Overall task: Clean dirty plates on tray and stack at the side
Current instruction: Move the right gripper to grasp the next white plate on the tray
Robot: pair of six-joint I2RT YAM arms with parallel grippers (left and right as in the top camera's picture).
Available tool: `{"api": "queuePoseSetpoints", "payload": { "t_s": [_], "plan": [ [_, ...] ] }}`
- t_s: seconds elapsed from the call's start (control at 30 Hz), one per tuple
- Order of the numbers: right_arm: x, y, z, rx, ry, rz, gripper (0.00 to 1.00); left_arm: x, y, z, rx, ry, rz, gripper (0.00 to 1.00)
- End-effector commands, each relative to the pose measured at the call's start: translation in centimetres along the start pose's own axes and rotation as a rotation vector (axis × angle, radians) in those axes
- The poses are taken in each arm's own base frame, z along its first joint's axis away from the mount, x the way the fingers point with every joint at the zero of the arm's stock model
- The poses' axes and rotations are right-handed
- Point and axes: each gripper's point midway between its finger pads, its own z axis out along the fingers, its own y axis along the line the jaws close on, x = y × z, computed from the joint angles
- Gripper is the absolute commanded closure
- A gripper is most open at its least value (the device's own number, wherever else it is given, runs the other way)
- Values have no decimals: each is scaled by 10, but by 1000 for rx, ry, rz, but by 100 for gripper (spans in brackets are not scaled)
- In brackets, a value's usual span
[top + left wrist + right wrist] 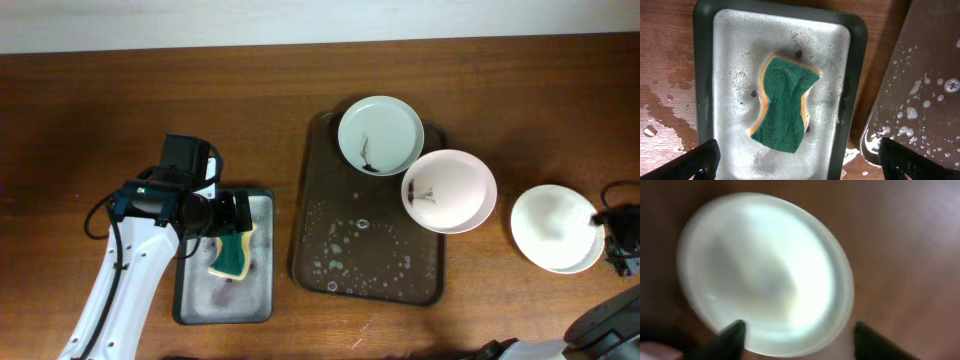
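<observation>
Two smeared plates (380, 133) right of sponge (232, 255)

A dark wooden table (100, 100) was seen with three things set directly on it. A small grey metal tray (225, 300) was placed towards the left. A larger brown tray (330, 250), beaded with droplets, was laid just beside it near the middle. A clean white plate (555, 228) was set well apart at the right. Wet patches (665, 110) were spread on the wood beside the grey tray, on the side away from the brown one.
</observation>
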Motion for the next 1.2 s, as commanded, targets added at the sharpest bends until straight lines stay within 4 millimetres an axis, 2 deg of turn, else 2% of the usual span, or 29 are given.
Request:
{"api": "queuePoseSetpoints", "payload": {
  "t_s": [0.0, 0.03, 0.07, 0.13, 0.2, 0.23, 0.27, 0.33, 0.37, 0.43, 0.53, 0.57, 0.6, 0.63, 0.67, 0.73, 0.8, 0.87, 0.9, 0.97, 1.1, 1.17],
  "plan": [
    [18, 88, -39, -408, -17, -307, 1, -4, -2, -5, 12, -17, 2, 0],
    [34, 100, -41, -392, -11, -407, 3, -4, -2, -5, 12, -17, 3, 0],
    [50, 102, -35, -327, 22, -450, 8, -4, -2, -5, 12, -17, 3, 0],
    [85, 105, -17, -190, 86, -568, 22, -4, -2, -5, 11, -18, 3, 0],
    [119, 119, 1, -109, 99, -730, 30, -4, -2, -5, 12, -17, 3, 0],
    [126, 124, 7, -76, 76, -784, 49, -4, -2, -5, 12, -17, 3, 0],
    [127, 127, 16, -14, 21, -815, 63, -4, -2, -5, 11, -18, 3, 0],
    [121, 127, 26, 72, -57, -801, 62, -4, -2, -5, 12, -17, 3, 0],
    [120, 132, 32, 57, -58, -793, 62, -4, -2, -5, 11, -18, 3, 0],
    [132, 143, 46, -10, 9, -796, 62, -4, -2, -5, 12, -17, 3, 0],
    [143, 136, 67, 0, 98, -789, 67, -4, -2, -5, 12, -17, 3, 0],
    [145, 132, 74, 22, 119, -787, 75, -4, -2, -5, 11, -18, 3, 0],
    [147, 128, 76, 35, 136, -784, 91, -4, -2, -5, 12, -17, 3, 0],
    [148, 125, 71, 42, 144, -782, 96, -4, -2, -5, 12, -17, 3, 0],
    [147, 127, 63, 34, 135, -786, 96, -4, -2, -5, 12, -17, 2, 1],
    [148, 131, 30, 14, 110, -816, 96, -4, -2, -5, 12, -17, 3, 1],
    [154, 125, 3, -1, 98, -818, 96, -4, -2, -5, 12, -17, 2, 0],
    [169, 114, -16, -9, 133, -838, 96, -4, -2, -5, 12, -17, 2, 0],
    [183, 112, -21, -29, 177, -870, 96, -4, -2, -5, 12, -17, 3, 0],
    [217, 108, -15, -27, 259, -902, 96, -4, -2, -5, 12, -17, 3, 0],
    [275, 112, 31, -49, 263, -877, 96, -5, -2, -5, 14, -23, 2, 0],
    [291, 123, 44, -107, 227, -910, 96, -10, -5, -5, 30, -43, 4, 1]
  ]
}}
